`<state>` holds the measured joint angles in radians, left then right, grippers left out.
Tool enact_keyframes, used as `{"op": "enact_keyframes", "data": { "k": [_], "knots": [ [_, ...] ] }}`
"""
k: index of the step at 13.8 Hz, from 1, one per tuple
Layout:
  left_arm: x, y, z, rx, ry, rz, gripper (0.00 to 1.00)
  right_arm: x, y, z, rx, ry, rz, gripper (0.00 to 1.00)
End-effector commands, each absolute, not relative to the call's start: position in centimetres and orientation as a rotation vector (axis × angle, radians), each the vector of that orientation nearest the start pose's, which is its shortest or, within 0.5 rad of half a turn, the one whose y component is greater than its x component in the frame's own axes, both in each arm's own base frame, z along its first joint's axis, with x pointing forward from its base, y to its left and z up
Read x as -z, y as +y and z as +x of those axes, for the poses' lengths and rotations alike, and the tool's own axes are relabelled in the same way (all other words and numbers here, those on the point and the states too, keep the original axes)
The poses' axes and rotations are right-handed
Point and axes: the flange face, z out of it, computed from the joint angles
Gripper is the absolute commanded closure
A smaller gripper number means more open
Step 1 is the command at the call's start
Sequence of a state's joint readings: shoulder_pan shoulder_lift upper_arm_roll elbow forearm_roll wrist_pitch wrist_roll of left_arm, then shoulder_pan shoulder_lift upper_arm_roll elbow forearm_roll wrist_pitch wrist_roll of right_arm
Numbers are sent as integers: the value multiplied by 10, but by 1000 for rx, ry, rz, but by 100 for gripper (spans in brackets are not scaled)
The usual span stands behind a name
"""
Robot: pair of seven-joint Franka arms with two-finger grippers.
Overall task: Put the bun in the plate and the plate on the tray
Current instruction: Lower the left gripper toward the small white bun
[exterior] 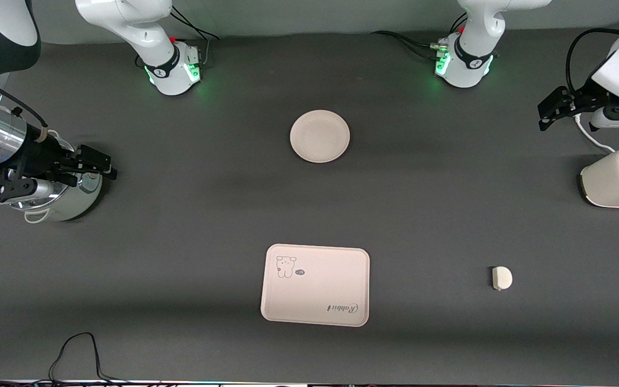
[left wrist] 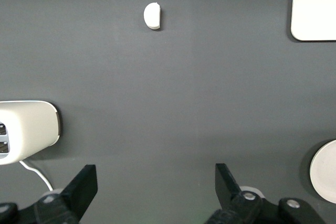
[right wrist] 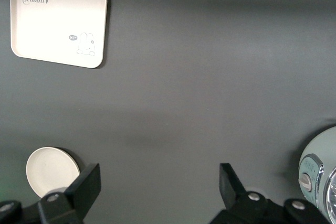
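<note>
Front view first: the plate (exterior: 319, 136) sits empty on the dark tabletop (exterior: 191, 226), up toward the robot bases. The tray (exterior: 315, 285) is closer to the camera, well apart from the plate, with nothing on it. The bun (exterior: 501, 278) lies by itself toward the left arm's end, about level with the tray. The left tool (exterior: 550, 110) hangs over that end near a white toaster (exterior: 618, 177), and the right tool (exterior: 106, 164) hovers over a pale green cooker (exterior: 65, 201) at the other end.

Left wrist view: the left tool (left wrist: 155, 184) is spread wide with nothing between its fingers (left wrist: 84, 184). Bun (left wrist: 153, 16), tray corner (left wrist: 314, 6) and plate edge (left wrist: 324, 171) all show.

Right wrist view: the right tool (right wrist: 160, 184) is released too, holding nothing. Tray (right wrist: 58, 22) and plate (right wrist: 51, 170) are both visible.
</note>
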<state>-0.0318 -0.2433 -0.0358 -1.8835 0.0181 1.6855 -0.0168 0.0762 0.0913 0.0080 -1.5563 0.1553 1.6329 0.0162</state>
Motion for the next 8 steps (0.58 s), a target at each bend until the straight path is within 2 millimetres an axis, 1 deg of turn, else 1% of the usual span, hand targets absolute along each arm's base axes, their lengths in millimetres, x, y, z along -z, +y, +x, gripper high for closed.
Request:
{"op": "enact_keyframes", "data": {
  "k": [1,3,4,5,6,8],
  "knots": [
    [-615,-29,481,72,109,-3124,0,-589,62,586,-27,-76,-2996,0],
    [-611,-28,482,46,116,-3123,0,-590,60,586,-24,-76,-2995,0],
    [-603,-28,486,20,114,-3126,0,-591,60,587,-17,-76,-2994,0],
    [-582,-27,494,-64,109,-3124,0,-591,59,588,-6,-73,-2994,0],
    [-561,-25,509,-100,96,-3124,0,-591,58,588,-3,-70,-2994,0],
    [-520,-23,551,-55,91,-3119,0,-593,57,587,2,-68,-2994,0]
  ]
}}
